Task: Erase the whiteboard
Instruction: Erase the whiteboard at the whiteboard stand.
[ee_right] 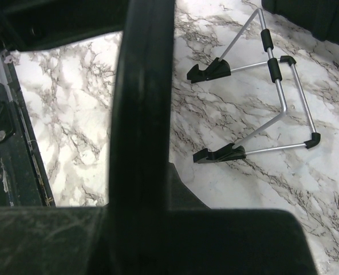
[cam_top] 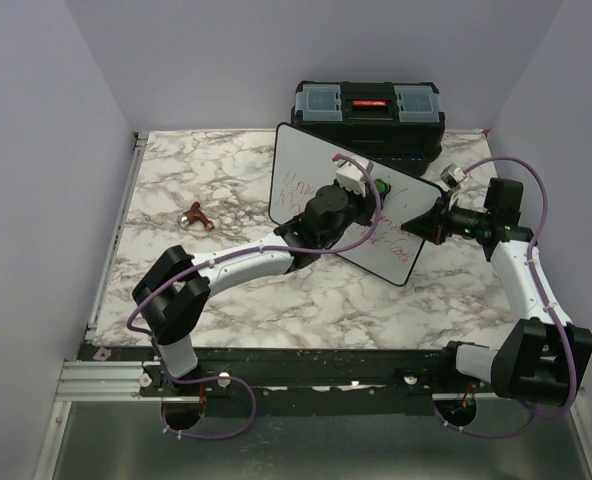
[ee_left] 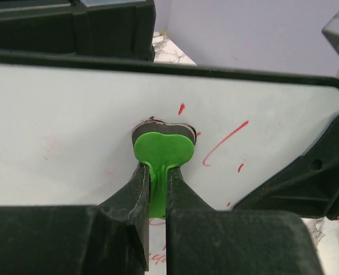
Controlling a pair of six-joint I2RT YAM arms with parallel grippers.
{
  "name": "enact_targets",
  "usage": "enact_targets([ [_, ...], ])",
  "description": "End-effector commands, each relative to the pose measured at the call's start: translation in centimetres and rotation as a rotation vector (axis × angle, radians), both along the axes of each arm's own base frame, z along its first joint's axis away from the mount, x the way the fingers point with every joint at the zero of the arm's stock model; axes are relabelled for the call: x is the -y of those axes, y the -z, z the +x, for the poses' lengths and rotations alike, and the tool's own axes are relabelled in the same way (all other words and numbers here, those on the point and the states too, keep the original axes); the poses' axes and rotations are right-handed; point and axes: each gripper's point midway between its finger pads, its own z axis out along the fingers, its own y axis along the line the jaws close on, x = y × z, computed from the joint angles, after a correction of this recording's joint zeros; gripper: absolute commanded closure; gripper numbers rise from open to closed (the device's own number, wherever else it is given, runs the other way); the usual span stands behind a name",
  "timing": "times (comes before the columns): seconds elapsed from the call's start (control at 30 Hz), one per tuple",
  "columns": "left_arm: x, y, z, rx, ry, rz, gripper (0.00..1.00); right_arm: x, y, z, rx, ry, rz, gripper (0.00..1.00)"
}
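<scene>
1. Your left claw (ee_left: 158, 182) pinches the green eraser (ee_left: 162, 150) against the whiteboard (ee_left: 60, 132) just ahead.
2. Your right claw (cam_top: 431, 222) clamps the board's edge.
3. Likely mid-wipe: sweep toward the red marks (ee_left: 224, 143), right of the left claw.

Top external: set high above and behind the near edge of the marbled tabletop (cam_top: 376, 320) at the bottom of the frame, looking steeply down, far enough off to hold all of it, the whiteboard (cam_top: 301, 185) at centre and the toolbox (cam_top: 368, 120) at upper centre. Left wrist: pressed close to that same whiteboard face, looking along the left end effector (ee_left: 157, 172) and the green eraser (ee_left: 162, 150) at lower centre, with the toolbox also at upper left. Right wrist: mounted just behind the right end effector (cam_top: 431, 222) at the board's right edge, looking edge-on past the black frame down at the marble, sharing board and tabletop with the overhead view.
</scene>
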Motion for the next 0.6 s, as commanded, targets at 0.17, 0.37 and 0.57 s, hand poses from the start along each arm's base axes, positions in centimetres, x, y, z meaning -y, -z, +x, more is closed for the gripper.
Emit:
enact_targets([
  [0.17,-0.1,6.2,-0.4,-0.097,-0.011,0.174,1.00,-2.6,-1.3,-2.9,0.034,-0.166,0.070,0.99],
  [0.37,1.5,-0.7,1.1,0.018,0.000,0.169,1.00,-2.6,-1.4,-2.9,0.035,-0.166,0.069,0.99],
  [0.57,2.5,-3.9,2.1,0.072,0.005,0.168,1.00,-2.6,-1.4,-2.9,0.038,-0.165,0.068,1.00],
])
